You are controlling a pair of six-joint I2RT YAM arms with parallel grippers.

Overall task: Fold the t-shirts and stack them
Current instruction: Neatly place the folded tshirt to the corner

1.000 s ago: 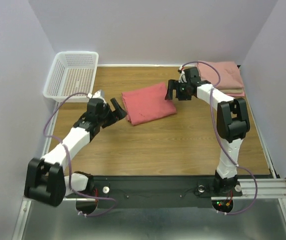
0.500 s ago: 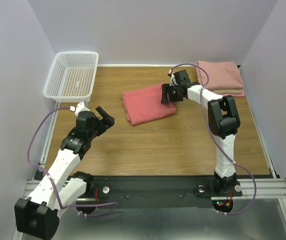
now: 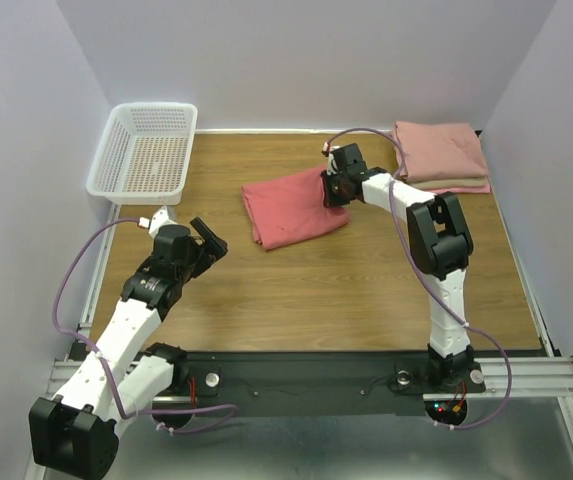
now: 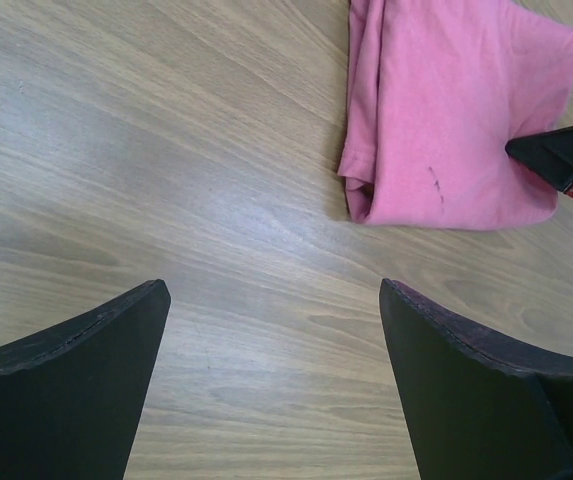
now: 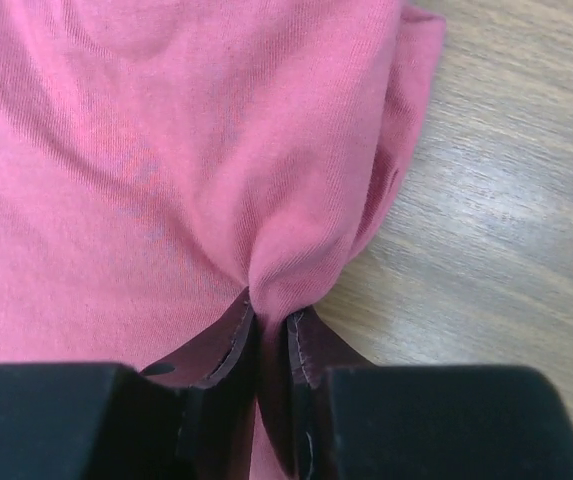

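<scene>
A folded coral-red t-shirt [image 3: 291, 208] lies mid-table; it shows in the left wrist view [image 4: 456, 120] and fills the right wrist view [image 5: 166, 150]. My right gripper [image 3: 332, 190] [image 5: 271, 318] is shut on a pinched fold at that shirt's right edge. Two folded t-shirts, a salmon-pink one [image 3: 441, 150] on a beige one [image 3: 461, 184], form a stack at the back right. My left gripper [image 3: 209, 240] [image 4: 271, 290] hangs open over bare wood, left of the coral-red shirt, holding nothing.
A white lattice basket [image 3: 144, 150] stands at the back left corner. Grey walls close in the wooden table [image 3: 316, 290] on three sides. The arms' bases sit on a black rail [image 3: 306, 375] at the near edge.
My right gripper slid left onto the coral-red shirt's edge and shut on a fold. My left arm drew back toward its base, away from the shirt, still open.
</scene>
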